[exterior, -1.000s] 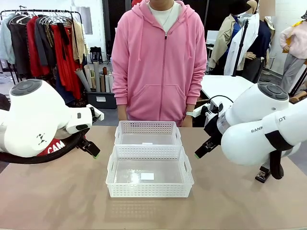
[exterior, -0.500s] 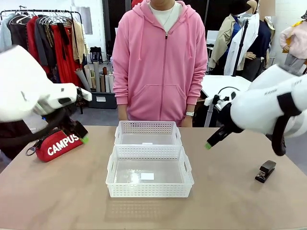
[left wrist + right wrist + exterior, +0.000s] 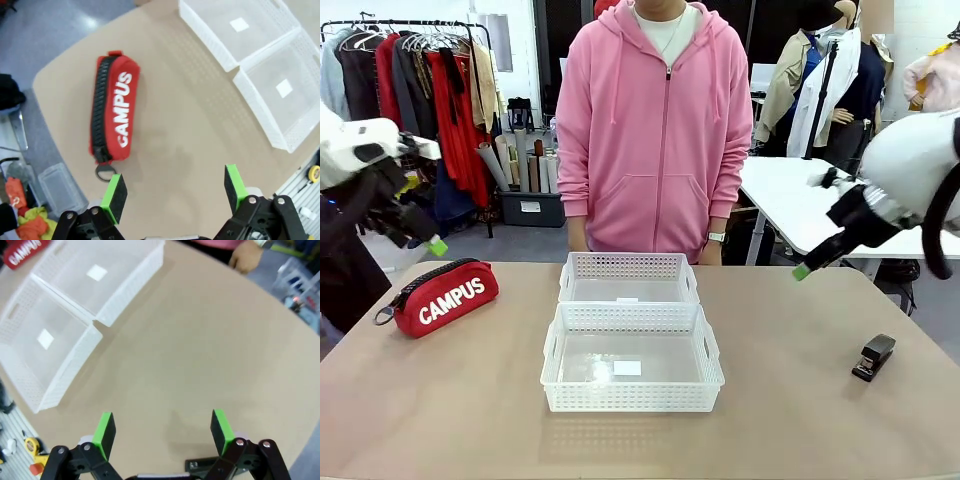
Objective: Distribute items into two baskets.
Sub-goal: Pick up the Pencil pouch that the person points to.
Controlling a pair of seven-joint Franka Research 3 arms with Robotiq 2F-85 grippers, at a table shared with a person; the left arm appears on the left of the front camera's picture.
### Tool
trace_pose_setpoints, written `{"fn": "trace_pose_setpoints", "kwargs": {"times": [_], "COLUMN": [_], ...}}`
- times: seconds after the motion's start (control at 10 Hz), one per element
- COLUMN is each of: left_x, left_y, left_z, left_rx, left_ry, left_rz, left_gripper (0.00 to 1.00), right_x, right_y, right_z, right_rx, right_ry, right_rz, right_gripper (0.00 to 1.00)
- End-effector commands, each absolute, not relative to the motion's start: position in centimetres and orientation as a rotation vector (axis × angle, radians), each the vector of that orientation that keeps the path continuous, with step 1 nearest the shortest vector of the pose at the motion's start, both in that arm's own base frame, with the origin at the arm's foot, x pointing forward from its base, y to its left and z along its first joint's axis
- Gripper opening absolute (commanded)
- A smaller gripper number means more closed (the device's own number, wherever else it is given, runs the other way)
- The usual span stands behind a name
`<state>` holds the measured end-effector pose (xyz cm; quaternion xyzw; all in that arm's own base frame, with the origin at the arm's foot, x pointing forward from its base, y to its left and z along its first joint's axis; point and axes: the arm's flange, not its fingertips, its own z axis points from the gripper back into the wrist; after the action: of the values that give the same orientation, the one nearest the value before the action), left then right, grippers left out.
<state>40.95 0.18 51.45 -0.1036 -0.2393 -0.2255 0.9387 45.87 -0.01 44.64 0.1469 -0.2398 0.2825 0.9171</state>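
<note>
Front view: the two white baskets sit touching at mid-table and look empty, the far basket toward the person and the near basket toward me. The red CAMPUS pouch lies on the table's left and the black stapler on its right, both well apart from the baskets. The left gripper hangs above the pouch. The right gripper is high over the right side. From this angle I can't read either jaw gap.

Left wrist view: the left gripper has its jaws spread wide and holds nothing. The pouch lies ahead of it. I'd come down over its middle and close across the narrow width. I'd go deep, since the fabric will likely give.

Right wrist view: the right gripper is also spread and empty. A dark sliver at the bottom edge is probably the stapler, mostly hidden behind the gripper body. I can't tell its orientation here, so I'd re-aim before descending.
</note>
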Motion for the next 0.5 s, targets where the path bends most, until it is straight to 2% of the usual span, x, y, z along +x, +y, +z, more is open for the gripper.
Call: {"fn": "trace_pose_setpoints", "kwargs": {"times": [0.0, 0.4], "left_x": [38.2, 34.7], "left_y": [4.0, 9.7], "left_z": [52.6, 54.6], "left_rx": [-0.271, -0.363], "left_ry": [-0.564, -0.689], "left_rz": [-0.417, -0.396], "left_gripper": [1.00, 1.00], "right_x": [46.4, 44.7], "right_y": [-5.1, -12.5], "right_z": [45.1, 46.0], "right_rx": [0.428, 0.599], "right_ry": [-0.499, -0.491], "right_rz": [0.522, 0.413], "right_gripper": [1.00, 1.00]}}
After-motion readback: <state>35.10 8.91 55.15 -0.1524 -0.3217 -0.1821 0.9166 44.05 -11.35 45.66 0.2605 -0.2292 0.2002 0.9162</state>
